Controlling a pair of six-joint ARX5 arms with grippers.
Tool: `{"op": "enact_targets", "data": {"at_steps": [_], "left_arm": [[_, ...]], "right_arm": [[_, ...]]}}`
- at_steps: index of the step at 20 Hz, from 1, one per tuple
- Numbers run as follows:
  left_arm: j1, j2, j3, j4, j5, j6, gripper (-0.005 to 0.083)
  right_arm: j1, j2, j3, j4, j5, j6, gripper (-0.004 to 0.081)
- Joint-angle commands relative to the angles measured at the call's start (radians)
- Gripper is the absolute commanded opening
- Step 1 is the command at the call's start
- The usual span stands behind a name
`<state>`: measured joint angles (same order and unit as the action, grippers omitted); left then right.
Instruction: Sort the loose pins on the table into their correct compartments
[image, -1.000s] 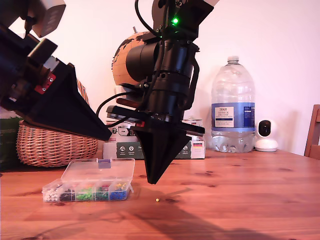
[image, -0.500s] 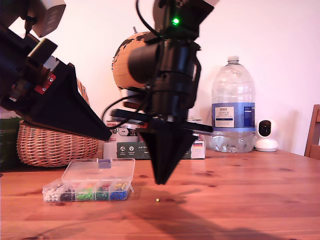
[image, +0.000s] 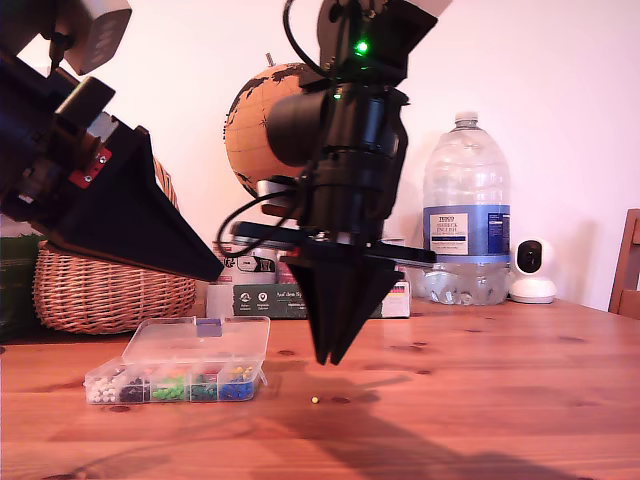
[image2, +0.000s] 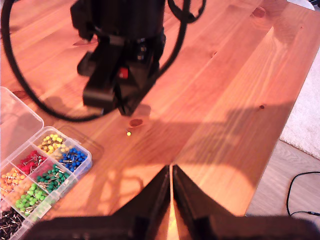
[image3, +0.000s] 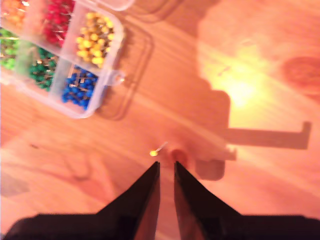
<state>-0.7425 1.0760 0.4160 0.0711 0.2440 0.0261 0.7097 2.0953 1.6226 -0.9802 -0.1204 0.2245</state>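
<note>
So the one loose pin is a tiny yellow-headed thing lying flat on the counter, thin metal shaft pointing away from the head. My guess is it weighs basically nothing, it's stiff, and the round head will probably roll or skitter if it gets nudged from one side. The shaft looks too thin to pinch reliably, so I'd go for the head, squeezing it squarely so it doesn't pop out.

In the second wrist view, my second gripper has its tips nearly together with just a narrow slit between them, nothing held. The pin sits just ahead of those tips, slightly off the slit toward one finger, not touching. In the exterior view that gripper hangs tip-down above the pin, clear of the wood.

My first gripper is also pinched almost closed and empty, parked farther back; the pin is well ahead of it.

Further out, the compartments sit near the pin, lid open, with the yellow section at the near end next to blue.
</note>
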Motion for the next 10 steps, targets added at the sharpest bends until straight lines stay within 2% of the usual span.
{"op": "enact_targets", "data": {"at_steps": [1,3,7,10], "left_arm": [[-0.001,0.011,-0.019,0.005,0.002,0.004,-0.0023],[-0.001,0.011,-0.019,0.004,0.002,0.004,-0.0023],[-0.001,0.011,-0.019,0.005,0.002,0.004,-0.0023],[-0.001,0.011,-0.019,0.005,0.002,0.004,-0.0023]], "right_arm": [[0.022,0.009,0.003,0.003,0.012,0.003,0.0076],[0.024,0.011,0.003,0.006,0.031,-0.031,0.0076],[0.024,0.011,0.003,0.019,0.012,-0.039,0.0076],[0.025,0.011,0.003,-0.015,-0.004,-0.039,0.0076]]}}
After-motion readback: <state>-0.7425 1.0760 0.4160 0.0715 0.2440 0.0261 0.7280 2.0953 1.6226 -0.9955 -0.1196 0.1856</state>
